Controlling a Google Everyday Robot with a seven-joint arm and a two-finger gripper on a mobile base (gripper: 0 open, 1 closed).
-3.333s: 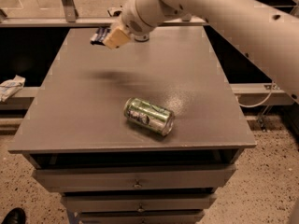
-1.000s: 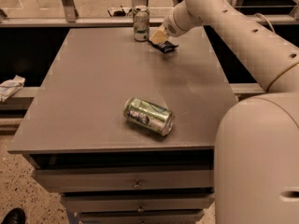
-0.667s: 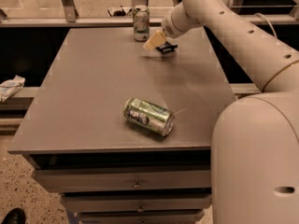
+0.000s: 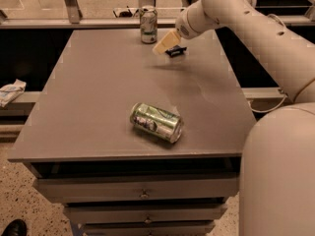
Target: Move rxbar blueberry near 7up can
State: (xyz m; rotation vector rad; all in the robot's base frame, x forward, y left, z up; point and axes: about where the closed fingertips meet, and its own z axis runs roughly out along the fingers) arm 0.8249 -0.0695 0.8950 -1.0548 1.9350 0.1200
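The blue snack bar is at the table's 12 o'clock end, near the pale can, at its 4 o'clock. The gripper is just beside the bar, at 10 o'clock. It is open and does not pinch.

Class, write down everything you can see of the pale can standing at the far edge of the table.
The 7up can looks like pale silver metal with green patches and a silver top. It stands upright at the far edge of the table, touching nothing else. The gripper hangs just right of it in view and nearer the camera, beside the dark rxbar blueberry.
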